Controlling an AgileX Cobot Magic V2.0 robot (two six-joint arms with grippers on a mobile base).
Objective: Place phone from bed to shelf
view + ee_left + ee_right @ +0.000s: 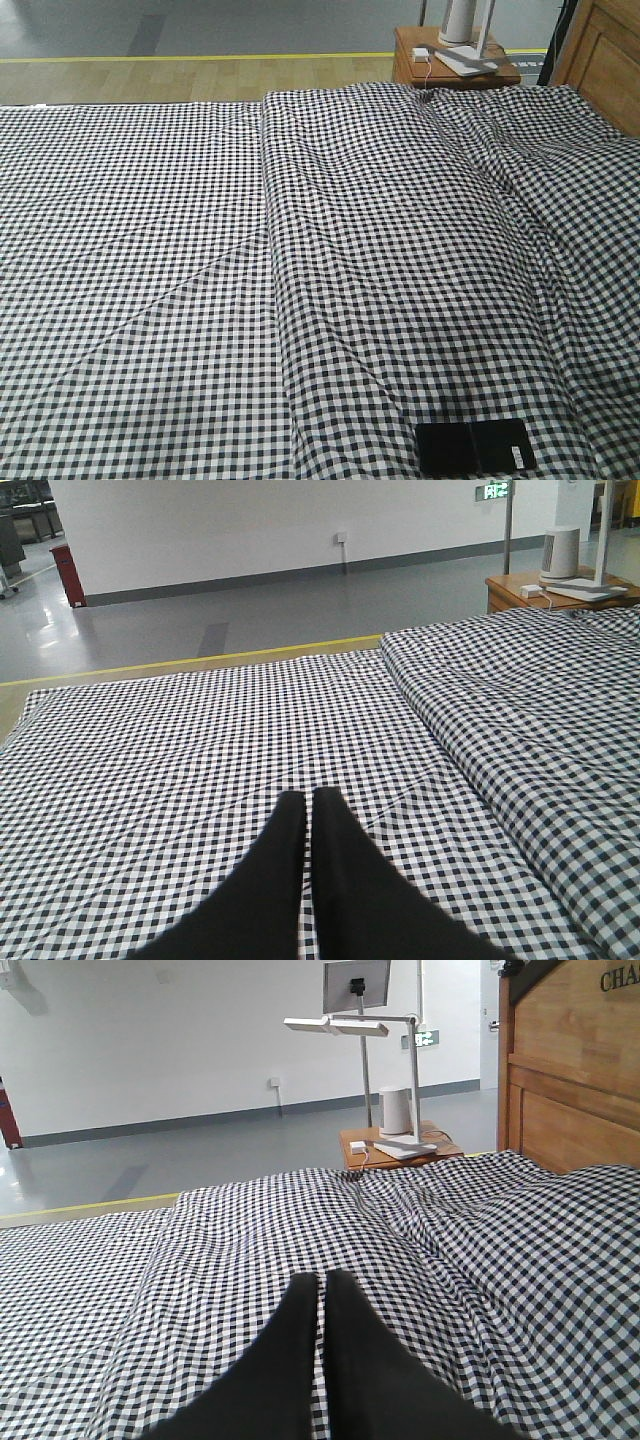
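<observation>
One thin, flat, glossy black rectangular phone [472, 447] lies face-up on the wide bed covered in black-and-white small-check gingham cloth [150, 260], close to the lower edge of the front-facing view and right of its middle. Its long sides run across the picture, a small white sticker sits near its right end, and a faint pale line crosses its shiny face about midway. It rests on the raised, doubled layer of cloth whose straight folded edge runs up the middle of the bed, and nothing touches it. The left tool [309, 798], seen from its own wrist camera as two dark tapering fingers, points forward low over the flatter left part of the bed. Its fingers are pressed together, with only a hairline slit between them, and they hold nothing. The right tool [322, 1280] looks the same from its wrist camera: two dark fingers closed against each other, empty, aimed across the creased, raised cloth. Whether either tool's tips touch the cloth cannot be told. Beyond the far corner of the bed stands a small orange-brown wooden nightstand [412, 62] carrying the white base of a desk lamp [405, 1147], and beside it on the right rises a tall light-brown panelled wooden board [575, 1080].
</observation>
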